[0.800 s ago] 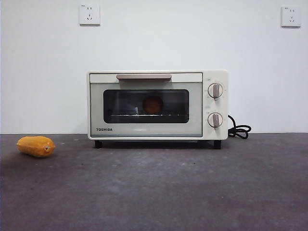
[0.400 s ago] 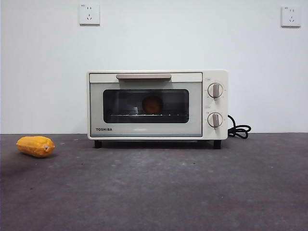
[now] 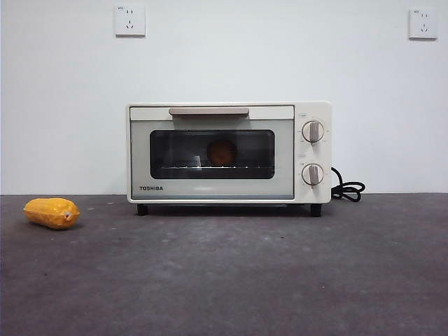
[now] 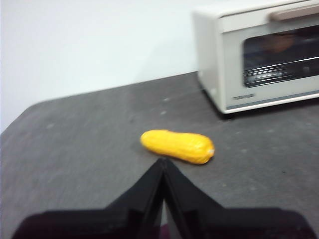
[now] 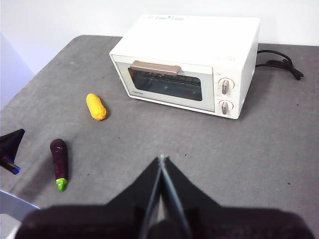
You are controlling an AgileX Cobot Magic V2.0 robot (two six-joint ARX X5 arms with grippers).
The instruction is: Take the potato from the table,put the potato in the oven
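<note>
The dark grey table [image 3: 231, 273] carries the oven [image 3: 229, 152] at the back with its cord [image 3: 348, 189] beside it, a yellow vegetable [image 4: 177, 146] just beyond the left fingertips [image 4: 162, 164], and an eggplant [image 5: 59, 161].

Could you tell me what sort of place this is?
Probably a robot test bench staged as a kitchen: a cream-white toaster oven on a dark grey rough table, bare white wall with sockets, toy-like purple eggplant.

Left gripper [image 4: 162, 164], right gripper [image 5: 161, 162]: matte black, wedge-shaped fingers tapering to point.
</note>
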